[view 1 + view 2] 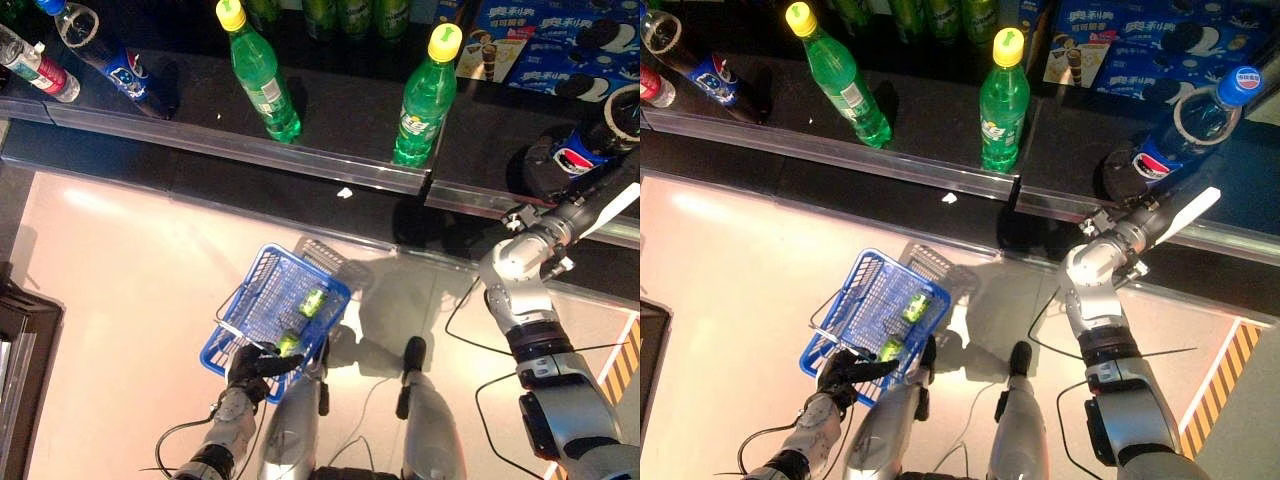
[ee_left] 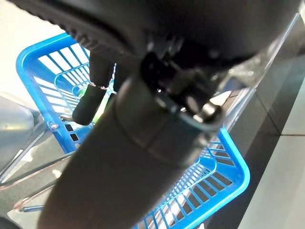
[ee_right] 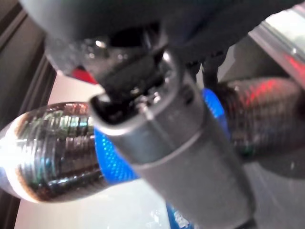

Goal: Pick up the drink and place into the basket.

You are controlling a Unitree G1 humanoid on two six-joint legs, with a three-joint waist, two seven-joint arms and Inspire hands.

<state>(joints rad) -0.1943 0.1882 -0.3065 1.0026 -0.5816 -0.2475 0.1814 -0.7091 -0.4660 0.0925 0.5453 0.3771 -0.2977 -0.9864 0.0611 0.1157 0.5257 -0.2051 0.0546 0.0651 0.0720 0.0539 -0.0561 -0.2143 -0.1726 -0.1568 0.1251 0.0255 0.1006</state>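
Left eye view: left robot hand (image 1: pixel 252 365) grips the blue basket (image 1: pixel 262 300) handle at 7 o'clock (two green cans (image 1: pixel 313 301) inside). Right eye view: right robot hand (image 1: pixel 1128 232) reaches the cola bottle (image 1: pixel 1185 130) on the shelf (image 1: pixel 940 120) at 2 o'clock; its grasp cannot be told. Right wrist view: bottle close behind the thumb.

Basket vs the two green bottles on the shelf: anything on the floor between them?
Only a small white scrap, by the shelf's foot. Otherwise the floor from the blue basket to the green bottles is bare, seen in both eye views.
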